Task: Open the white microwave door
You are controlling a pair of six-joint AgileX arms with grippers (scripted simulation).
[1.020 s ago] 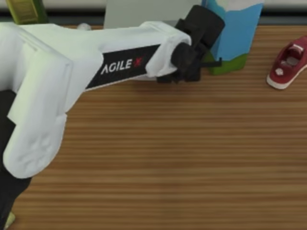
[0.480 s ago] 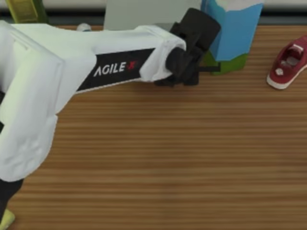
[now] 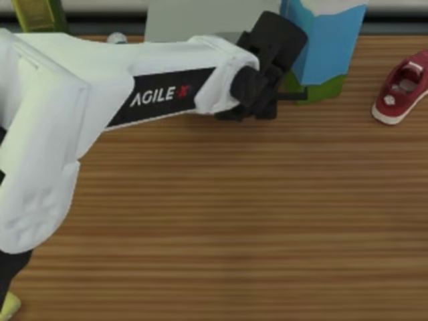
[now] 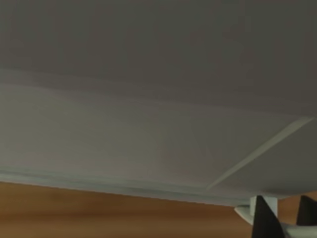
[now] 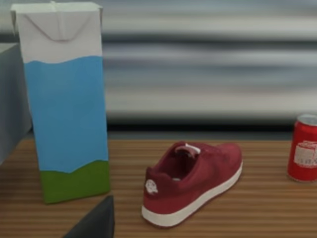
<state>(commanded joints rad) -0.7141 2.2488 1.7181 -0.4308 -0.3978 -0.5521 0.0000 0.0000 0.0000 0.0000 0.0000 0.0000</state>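
Bench (image 3: 234,221): brown striped wood, its near part bare in the top view. Left arm (image 3: 100,114): white AgileX casing reaching from the near left edge toward the far middle. Left pincer (image 3: 284,90): black, at the far middle of the bench, just in front of the microwave's front face and close beside the carton; a thin dark finger (image 3: 297,95) points toward the carton's green base; whether the fingers are parted or closed, and whether they hold anything, cannot be told. White microwave door (image 4: 148,134): fills the left wrist view as a pale flat panel very close to the camera, wood showing under its edge; 2 dark fingertips (image 4: 262,220) appear at its corner. In the top view only the grey-white microwave top (image 3: 200,17) shows at the far edge, left of the carton. Carton (image 3: 328,47): tall, upright, blue with white top and green base. Red shoe (image 3: 401,87): far right. Red can (image 5: 303,148): upright beyond the shoe in the right wrist view. Right pincer: not seen clearly.
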